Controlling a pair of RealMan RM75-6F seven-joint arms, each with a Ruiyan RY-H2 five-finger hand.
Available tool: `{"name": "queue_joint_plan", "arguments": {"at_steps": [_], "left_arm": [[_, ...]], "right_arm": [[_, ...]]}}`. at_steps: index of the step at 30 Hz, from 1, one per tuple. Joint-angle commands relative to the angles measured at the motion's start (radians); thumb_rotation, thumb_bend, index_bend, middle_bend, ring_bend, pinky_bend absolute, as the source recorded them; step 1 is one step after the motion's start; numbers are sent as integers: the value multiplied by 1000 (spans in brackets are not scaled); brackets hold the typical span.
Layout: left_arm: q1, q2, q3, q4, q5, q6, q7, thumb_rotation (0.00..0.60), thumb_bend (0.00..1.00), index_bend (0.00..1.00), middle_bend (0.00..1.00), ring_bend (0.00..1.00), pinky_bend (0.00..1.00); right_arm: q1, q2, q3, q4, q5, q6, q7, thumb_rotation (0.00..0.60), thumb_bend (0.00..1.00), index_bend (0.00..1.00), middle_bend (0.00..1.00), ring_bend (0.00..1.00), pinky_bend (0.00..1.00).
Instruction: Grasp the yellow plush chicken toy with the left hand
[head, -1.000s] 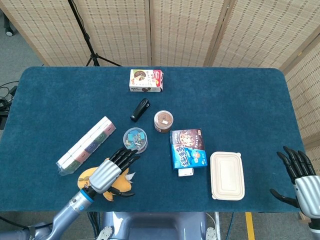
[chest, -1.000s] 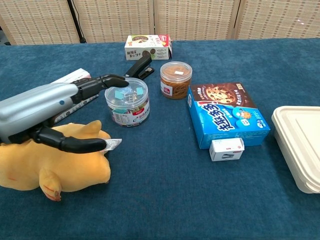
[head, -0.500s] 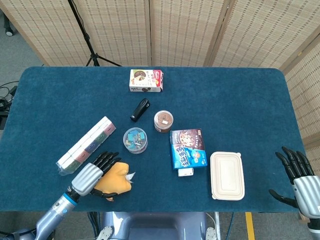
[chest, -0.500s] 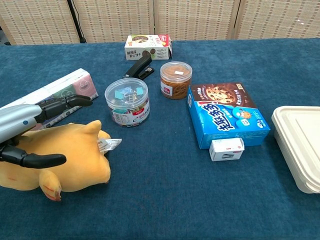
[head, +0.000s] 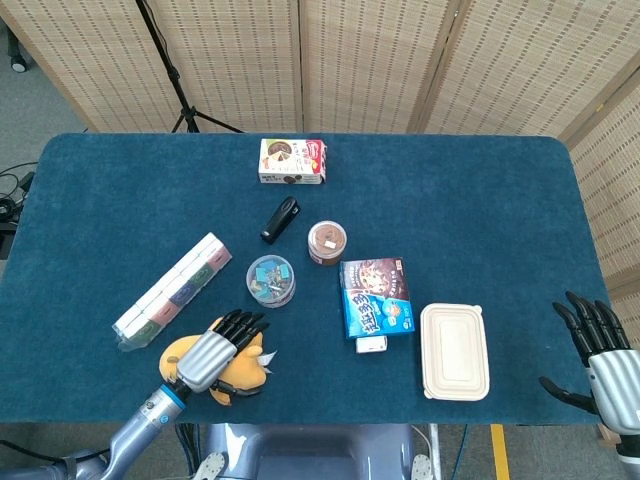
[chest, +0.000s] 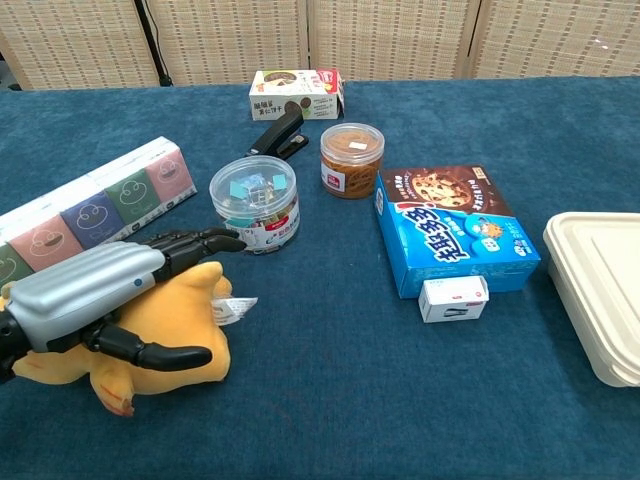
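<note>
- Yellow plush chicken toy lying on its side at the near left edge of the blue tabletop, white tag sticking out toward the middle.
- Left hand laid over the top of the toy, palm down, fingers stretched out straight past its head toward the clear clip jar, thumb reaching along the near side.
- Fingers spread, not curled around the plush; resting on it, no real grasp visible.
- Long pastel box just behind the toy.
- Right hand above the tabletop's near right corner, fingers apart, holding nothing.
- Blue cookie box and white lidded container well apart from the toy, to the right.
</note>
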Motion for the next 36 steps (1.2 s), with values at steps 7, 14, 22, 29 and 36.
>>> {"name": "queue_joint_plan", "arguments": {"at_steps": [7,14,22,29,36], "left_arm": [[-37,-17,-42,-87,-31,-45,108,99,0,0,0,0,0],[-60,-27,-64,-126,-58,-76,156,100,0,0,0,0,0],[-88,-19,-89,-199,-60,-82,202,100,0,0,0,0,0],[-86,63,-77,-270,-18,-32,142,100,0,0,0,0,0],[-52,260,-58,-368,64,105,49,97,0,0,0,0,0]], "right_arm": [[1,-2,-5,-1,-8,-4,-6,600,0,0,0,0,0],[1,-2,-4,-3,-5,-3,-6,600,0,0,0,0,0],[1,-2,-6,-3,-8,-5,-9,600,0,0,0,0,0],[-2,1,-6,-2,-12,5,-6,600,0,0,0,0,0],[-7,7,-4,-6,-13,19,2,600,0,0,0,0,0]]}}
